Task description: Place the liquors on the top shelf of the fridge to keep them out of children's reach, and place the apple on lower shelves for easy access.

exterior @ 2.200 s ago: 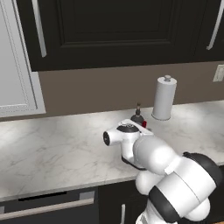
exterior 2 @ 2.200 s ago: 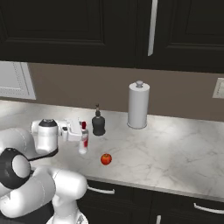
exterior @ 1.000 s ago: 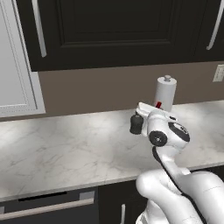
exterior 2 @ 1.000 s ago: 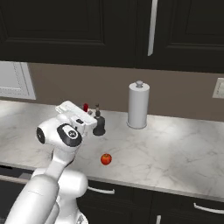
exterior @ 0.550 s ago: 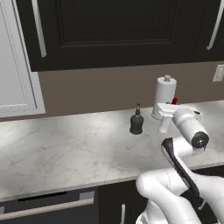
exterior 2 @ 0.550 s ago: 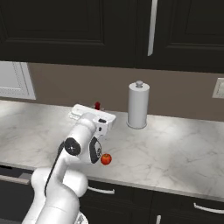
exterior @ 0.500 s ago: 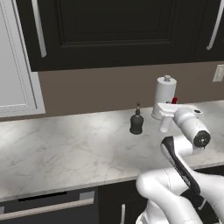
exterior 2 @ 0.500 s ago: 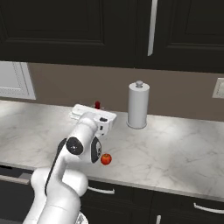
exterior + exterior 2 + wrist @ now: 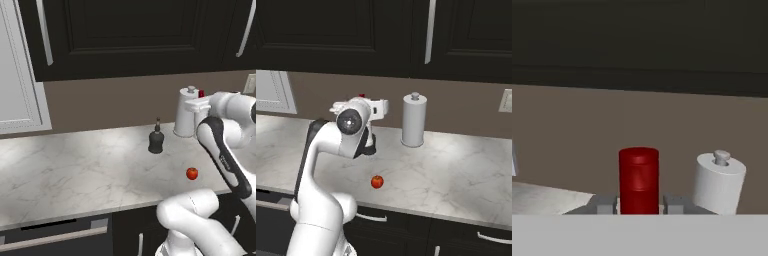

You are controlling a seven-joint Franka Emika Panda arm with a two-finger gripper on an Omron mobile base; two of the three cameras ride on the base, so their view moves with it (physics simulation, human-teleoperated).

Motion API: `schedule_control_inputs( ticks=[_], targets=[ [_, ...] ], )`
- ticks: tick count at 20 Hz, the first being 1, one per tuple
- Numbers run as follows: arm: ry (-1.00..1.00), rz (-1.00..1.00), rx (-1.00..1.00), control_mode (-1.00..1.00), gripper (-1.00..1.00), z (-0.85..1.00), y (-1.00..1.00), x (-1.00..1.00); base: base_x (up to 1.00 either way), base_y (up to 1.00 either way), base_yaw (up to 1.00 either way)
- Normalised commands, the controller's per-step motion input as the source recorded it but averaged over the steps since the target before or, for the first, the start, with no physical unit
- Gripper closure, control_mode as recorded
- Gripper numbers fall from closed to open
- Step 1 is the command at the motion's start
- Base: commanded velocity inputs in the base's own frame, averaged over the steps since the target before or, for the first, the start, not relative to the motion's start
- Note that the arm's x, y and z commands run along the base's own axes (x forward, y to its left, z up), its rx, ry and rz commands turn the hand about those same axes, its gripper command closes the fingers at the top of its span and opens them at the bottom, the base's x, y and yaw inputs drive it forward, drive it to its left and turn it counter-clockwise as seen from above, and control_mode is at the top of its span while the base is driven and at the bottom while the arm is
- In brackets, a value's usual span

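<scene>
Gripper (image 9: 639,204) had its jaws narrow and clamped on the slim white bottle (image 9: 639,180); hand view showed the red cap standing up between the two fingers (image 9: 604,204), so the hold was high on the body, just under the cap. Bottle was lifted off the counter (image 9: 75,175), carried upright near the paper towel roll (image 9: 184,112) toward the back edge, right part. In the left base view the red cap (image 9: 201,93) peeked over the gripper, with part of the white body below it.

Squat dark bottle (image 9: 156,141) stood on the counter, mid-depth, left of the roll, apart from it. Apple (image 9: 192,173) lay nearer the front edge, right side, well apart from both.

Handling, my guess: slim bottle is rigid, smooth, prob glass, so slippery and breakable; tall and thin so it'd swing or tip if gripped too high. Better mid-body, kept vertical. Dark bottle: heavier, round belly too wide, take by neck. Apple: light, firm, rolls; pinch across the middle.
</scene>
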Motion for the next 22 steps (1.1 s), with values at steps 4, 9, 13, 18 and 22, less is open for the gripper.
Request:
schedule_control_inputs(
  ticks=[4,9,13,18,22],
  targets=[
    [0.25,0.14,-0.17,-1.00,1.00,0.41,0.03,-0.38,0.00,0.00,0.00],
    [0.27,0.06,-0.19,-1.00,1.00,0.19,0.07,-0.39,0.00,0.00,0.00],
    [0.19,0.01,-0.14,1.00,1.00,0.03,0.15,-0.26,-0.09,0.01,0.00],
    [0.00,0.00,0.00,1.00,1.00,0.00,0.00,0.00,-0.80,0.00,-0.09],
    [0.00,0.00,0.00,1.00,1.00,0.00,0.00,0.00,-1.00,-0.08,-0.23]
  ],
)
